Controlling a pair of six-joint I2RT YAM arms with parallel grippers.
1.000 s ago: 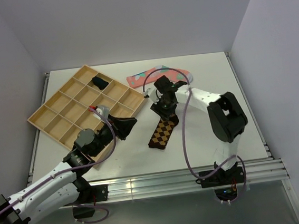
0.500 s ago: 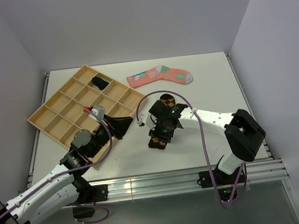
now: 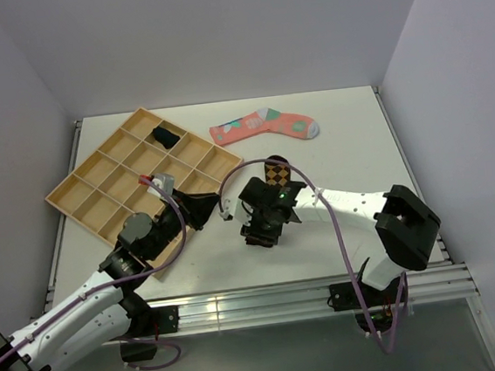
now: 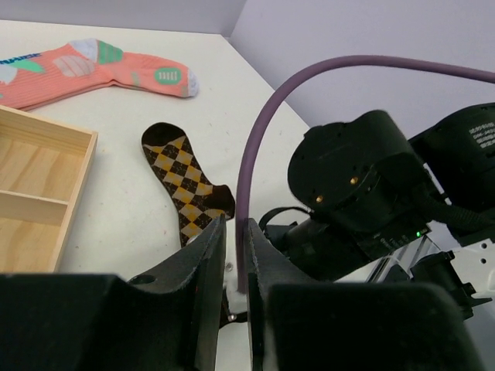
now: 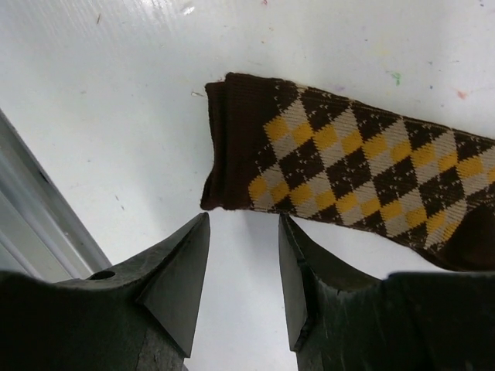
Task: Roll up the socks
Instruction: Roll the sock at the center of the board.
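Sock rolling at an early stage, with the diamond sock next to be taken.

Nearest, the left hand (image 4: 236,228) is seen almost closed, with only a slit between its jaws, and nothing is held. The right hand (image 5: 244,224) is opened just over the cuff end of the brown-and-orange diamond sock (image 5: 348,170), which lies flat on the bench (image 3: 348,141); nothing is gripped. Further back, the navy sock (image 3: 167,138) is bunched in a far compartment of the wooden tray (image 3: 63,203), so it is judged as done. Farthest, the pink sock (image 3: 264,127) lies flat and unrolled. Two socks are judged to be left. Small lettering on the arm housing cannot be read.
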